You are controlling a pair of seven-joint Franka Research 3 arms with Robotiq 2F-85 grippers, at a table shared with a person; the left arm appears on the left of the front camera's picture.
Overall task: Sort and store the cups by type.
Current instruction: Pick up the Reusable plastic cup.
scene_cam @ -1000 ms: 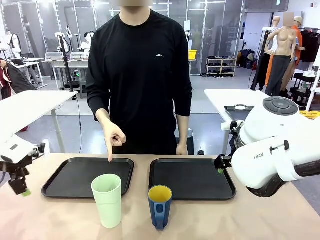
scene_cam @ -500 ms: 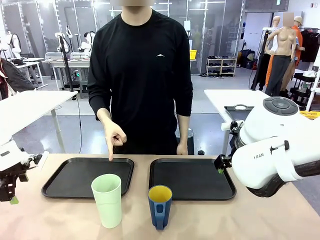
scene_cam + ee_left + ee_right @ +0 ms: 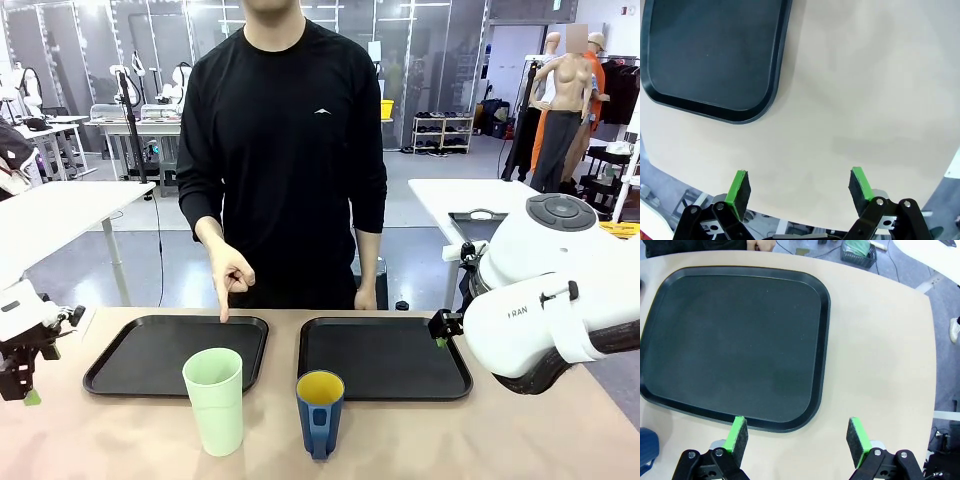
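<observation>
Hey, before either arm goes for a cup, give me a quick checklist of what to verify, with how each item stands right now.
1. Left pincer open, nothing between its pads: ok.
2. Right pincer open, nothing held: ok.
3. Tall pale mint-green plastic tumbler upright on the table, in front of the left black plastic tray: ok.
4. Short dark blue cup with yellow inside upright, apart from the tumbler, in front of the right black plastic tray: ok.
5. Person's hand away from the trays: not ok, a finger points down at the left tray's far rim.
</observation>
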